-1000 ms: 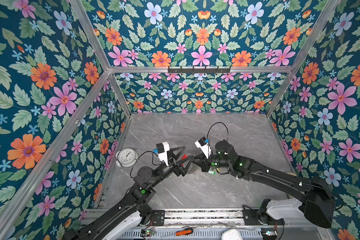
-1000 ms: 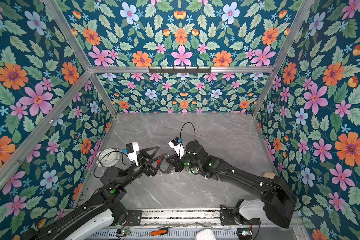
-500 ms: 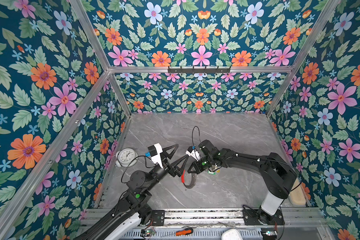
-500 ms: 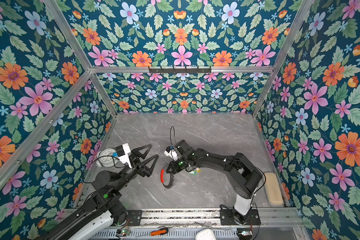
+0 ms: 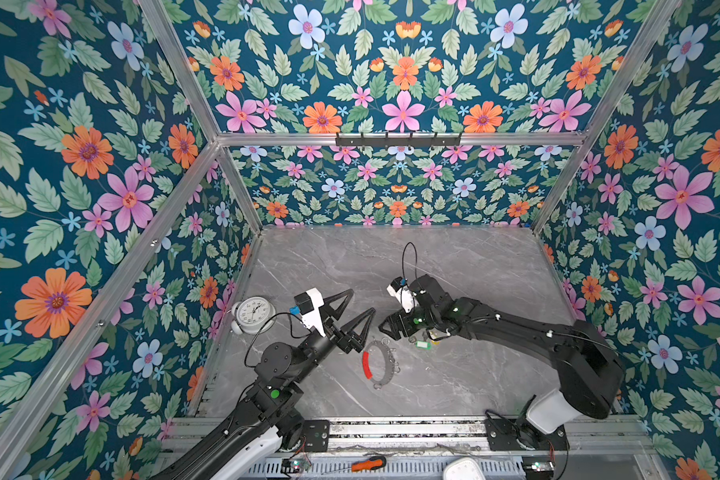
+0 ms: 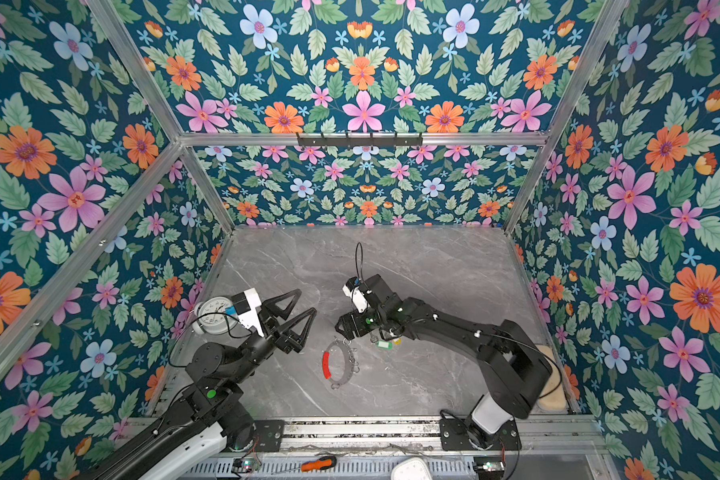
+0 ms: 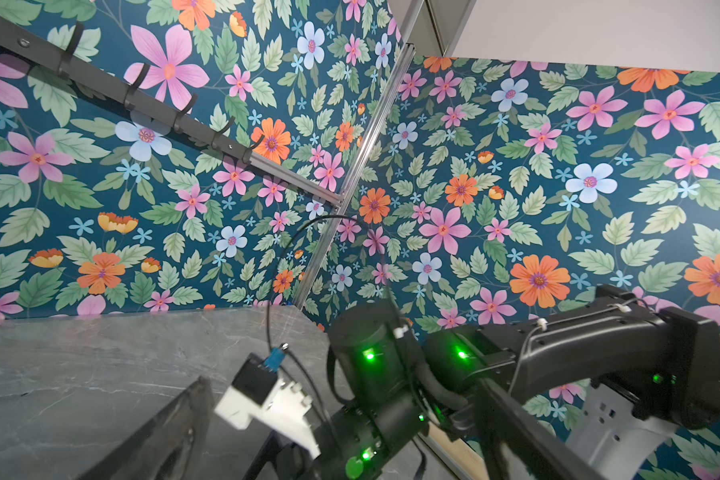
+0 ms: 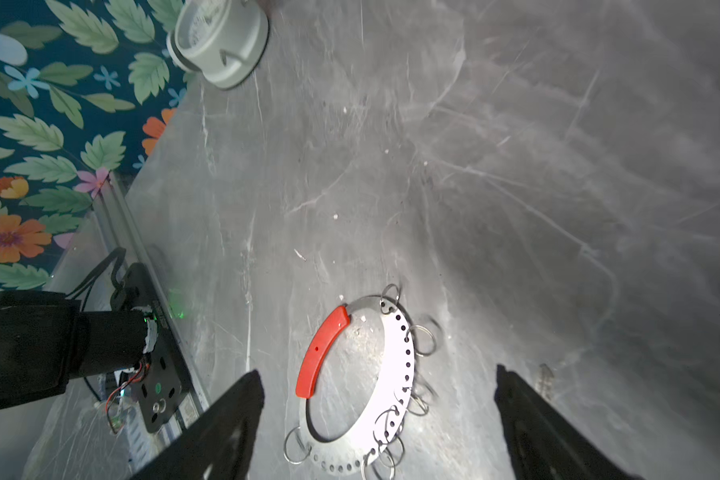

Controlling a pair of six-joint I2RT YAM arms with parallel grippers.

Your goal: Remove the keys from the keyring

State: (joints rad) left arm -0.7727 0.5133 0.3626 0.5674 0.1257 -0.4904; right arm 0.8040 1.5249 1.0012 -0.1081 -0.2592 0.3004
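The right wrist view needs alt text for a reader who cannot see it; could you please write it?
The keyring, a flat grey metal hoop with a curved red section and several small wire rings, lies on the grey marbled table, framed by the dark fingers of the open right gripper. A white alarm clock sits farther off beside the floral wall.

The grey marbled table (image 5: 454,266) in front of me carries the keyring (image 5: 378,365) lying flat near the front middle, the keys (image 5: 422,343) with their green tag just to its right, and, over by the left wall, a white alarm clock (image 5: 253,313).
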